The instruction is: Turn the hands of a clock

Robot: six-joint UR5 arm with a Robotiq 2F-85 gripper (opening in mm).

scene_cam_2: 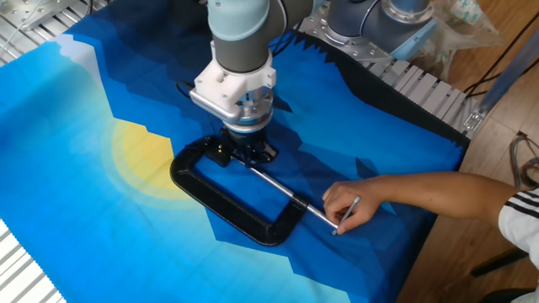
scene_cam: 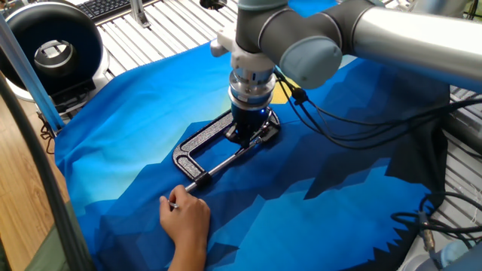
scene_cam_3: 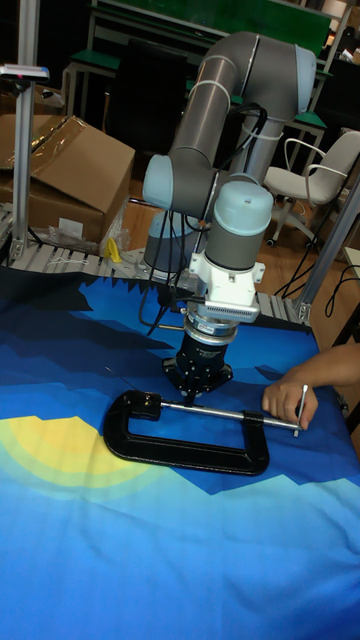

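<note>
On the blue cloth covering the bench lies a black C-clamp, its handle held by a person's hand. The pincer points straight down over the clamp's jaw; its grip cannot be told. No clock is visible beneath it.

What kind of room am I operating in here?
Likely a robotics lab or workshop: cardboard box and office chair behind the table, slatted aluminium tabletop under a blue cloth, keyboard nearby.

A blue cloth covers the tabletop. Behind its far edge stand a cardboard box, a white office chair and green-topped benches.
</note>
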